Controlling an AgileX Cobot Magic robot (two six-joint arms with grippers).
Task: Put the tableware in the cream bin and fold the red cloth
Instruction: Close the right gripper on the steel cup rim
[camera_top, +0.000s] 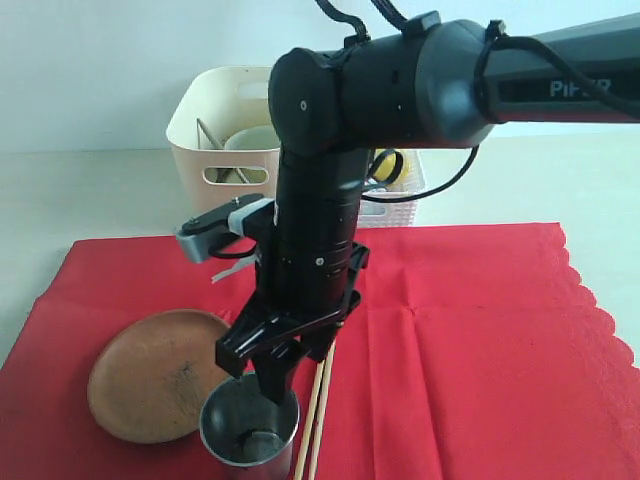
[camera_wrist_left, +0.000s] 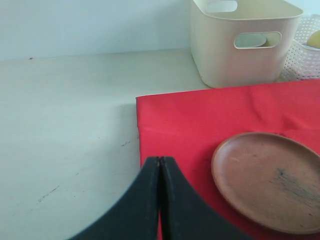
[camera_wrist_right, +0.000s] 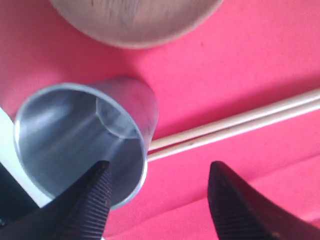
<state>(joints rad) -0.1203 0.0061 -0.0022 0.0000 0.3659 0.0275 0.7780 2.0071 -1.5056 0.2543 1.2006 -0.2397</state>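
The red cloth (camera_top: 470, 330) lies spread on the table. On its near left sit a round brown plate (camera_top: 155, 375), an upright steel cup (camera_top: 248, 432) and a pair of wooden chopsticks (camera_top: 318, 420). My right gripper (camera_top: 275, 375) reaches across and hangs over the cup, open. In the right wrist view one finger (camera_wrist_right: 95, 195) is over the cup's (camera_wrist_right: 75, 135) mouth, the other finger (camera_wrist_right: 235, 200) outside it above the cloth, with the rim between them. The cream bin (camera_top: 225, 130) stands behind the cloth with a pale bowl (camera_top: 250, 140) inside. My left gripper (camera_wrist_left: 160, 159) is shut and empty, held up above the table.
A white lattice basket (camera_top: 400, 195) holding something yellow stands right of the cream bin, partly behind my right arm. Bare pale table (camera_wrist_left: 65, 125) stretches left of the cloth. The cloth's scalloped edge (camera_top: 600, 310) runs down the right side.
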